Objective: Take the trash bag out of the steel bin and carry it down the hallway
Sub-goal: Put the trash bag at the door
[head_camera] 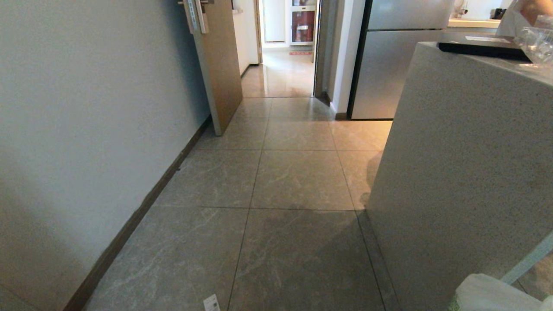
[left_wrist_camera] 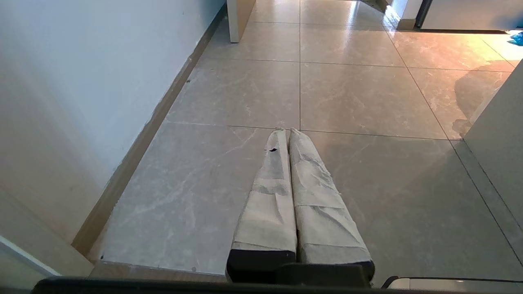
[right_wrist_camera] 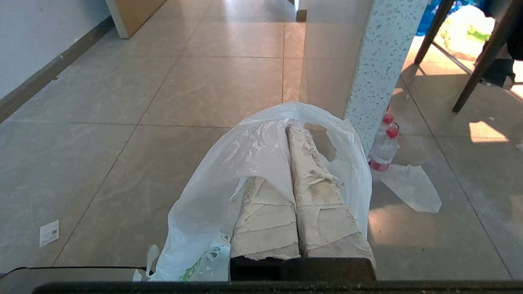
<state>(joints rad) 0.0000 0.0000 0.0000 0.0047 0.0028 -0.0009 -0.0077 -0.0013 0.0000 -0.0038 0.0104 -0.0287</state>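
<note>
The trash bag (right_wrist_camera: 253, 163) is already out of the bin, draped over the right gripper (right_wrist_camera: 291, 130), whose jaws are pressed together on its plastic; the hallway (head_camera: 298, 172) ahead remains to travel

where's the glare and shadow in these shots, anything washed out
Head view: glare on the hallway tiles past the doorway, a broad shadow on the near floor. Right wrist view: sun patches blow out the floor beyond the trash bag, hung on the shut right gripper. Left wrist view: warm sheen on far tiles.
</note>
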